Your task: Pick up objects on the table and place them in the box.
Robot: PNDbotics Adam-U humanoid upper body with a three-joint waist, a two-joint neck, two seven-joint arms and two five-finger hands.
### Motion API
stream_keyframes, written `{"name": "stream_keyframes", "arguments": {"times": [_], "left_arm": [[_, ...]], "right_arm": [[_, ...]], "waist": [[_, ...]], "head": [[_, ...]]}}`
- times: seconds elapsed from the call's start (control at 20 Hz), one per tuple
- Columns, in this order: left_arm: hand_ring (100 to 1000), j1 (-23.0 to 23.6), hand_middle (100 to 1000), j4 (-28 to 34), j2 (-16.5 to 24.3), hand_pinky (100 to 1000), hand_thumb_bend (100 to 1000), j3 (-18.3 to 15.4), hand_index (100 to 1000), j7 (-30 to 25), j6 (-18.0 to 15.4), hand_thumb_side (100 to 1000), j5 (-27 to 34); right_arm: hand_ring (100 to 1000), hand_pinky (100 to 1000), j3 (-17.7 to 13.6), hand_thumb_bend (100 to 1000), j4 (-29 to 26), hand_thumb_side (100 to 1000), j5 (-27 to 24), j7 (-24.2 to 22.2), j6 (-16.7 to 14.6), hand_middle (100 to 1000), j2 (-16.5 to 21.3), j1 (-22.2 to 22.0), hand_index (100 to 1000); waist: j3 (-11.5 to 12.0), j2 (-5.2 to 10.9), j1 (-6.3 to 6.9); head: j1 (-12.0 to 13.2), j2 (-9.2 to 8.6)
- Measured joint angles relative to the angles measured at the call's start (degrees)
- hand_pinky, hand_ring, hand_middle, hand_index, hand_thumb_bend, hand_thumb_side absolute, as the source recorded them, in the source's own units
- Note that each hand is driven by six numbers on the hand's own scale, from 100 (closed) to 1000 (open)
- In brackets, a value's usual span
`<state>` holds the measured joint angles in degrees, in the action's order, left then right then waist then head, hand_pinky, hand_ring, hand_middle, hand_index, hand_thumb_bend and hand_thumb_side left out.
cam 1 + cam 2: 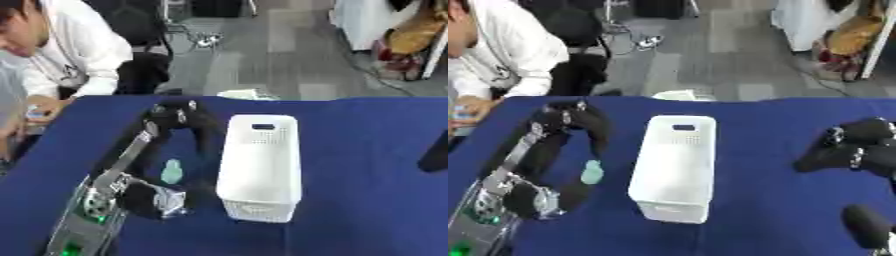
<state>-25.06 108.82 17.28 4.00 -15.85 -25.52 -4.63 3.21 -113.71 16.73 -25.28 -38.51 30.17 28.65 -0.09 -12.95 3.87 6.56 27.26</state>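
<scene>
Nothing to read here, as far as I can make out. My white box shows only a handle slot and a patch of small holes on its top end, no label or brand. The blue bench cloth carries no print. The little pale green thing beside the box has no lettering I can tell. Green lights glow on my left arm, but no digits or signs.

My workplace looks like lab or office test room. Counter before me draped in blue cloth. Grey carpet floor beyond, loose cables trailing across it. Black chair at far side. White cabinet and stuffed bags against far right.
</scene>
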Motion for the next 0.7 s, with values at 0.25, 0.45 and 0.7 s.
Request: {"name": "stream_keyframes", "arguments": {"times": [0.25, 0.45, 0.7], "left_arm": [[371, 0.0, 595, 0.0, 0.0, 465, 557, -0.6, 708, -0.2, 0.0, 560, -0.9], [444, 0.1, 644, 0.0, 0.0, 540, 575, -3.8, 752, 1.9, 1.9, 588, -7.2], [702, 0.0, 858, -2.0, 1.5, 788, 613, -7.2, 940, 5.7, 11.2, 719, -23.2]], "right_arm": [[459, 143, -0.1, 141, 0.0, 1000, 0.1, -0.1, 0.1, 540, 0.0, 0.0, 739], [463, 147, -1.8, 129, 0.0, 1000, 1.1, 0.4, -0.4, 523, 0.0, 0.0, 713], [449, 144, -2.7, 117, 0.0, 1000, 3.0, 1.5, -1.3, 503, 0.0, -0.7, 700]], "waist": [[0.0, 0.0, 0.01], [0.1, 0.01, 0.17], [0.6, 0.79, 1.15]], "head": [[0.0, 0.0], [0.0, 0.0], [-0.2, -0.01]]}}
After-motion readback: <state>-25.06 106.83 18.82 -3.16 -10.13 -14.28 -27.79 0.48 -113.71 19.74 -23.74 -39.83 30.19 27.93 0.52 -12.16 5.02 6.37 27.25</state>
